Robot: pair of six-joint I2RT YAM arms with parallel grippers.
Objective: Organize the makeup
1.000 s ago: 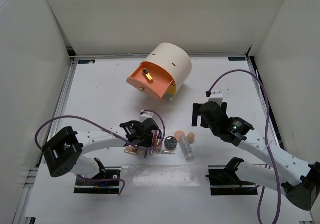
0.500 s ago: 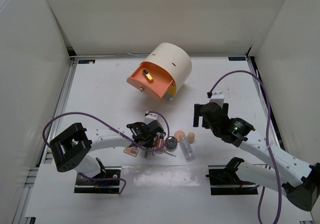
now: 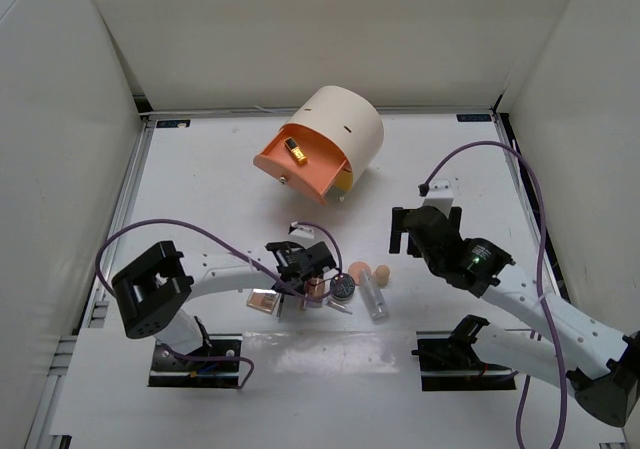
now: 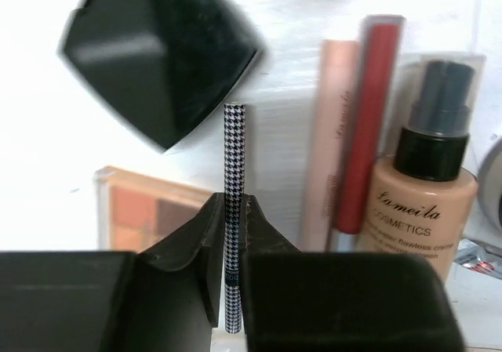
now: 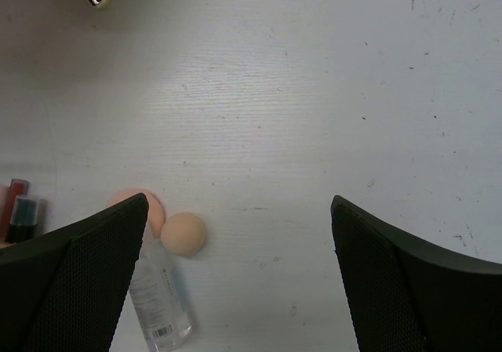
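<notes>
One houndstooth pencil (image 4: 234, 148) pinched in left gripper (image 4: 233, 211), right gripper (image 5: 239, 201) spread wide, seemingly above peach sponges (image 5: 183, 234)

sponges (image 5: 183, 234) 2 | compacts (image 4: 157, 54) 2 | slim tubes (image 4: 362, 132) 2 | palette (image 4: 141, 215) 1 | pencil (image 4: 234, 156) 1

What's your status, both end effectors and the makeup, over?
Left end effector shut on slim black-and-white houndstooth pencil. Right end effector open, empty, near round peach sponge. Black square compact just beyond pencil tip.

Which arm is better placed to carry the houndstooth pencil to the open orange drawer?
Left. The left gripper is shut on the houndstooth pencil; the right gripper hangs open and empty near the peach sponges.
</notes>
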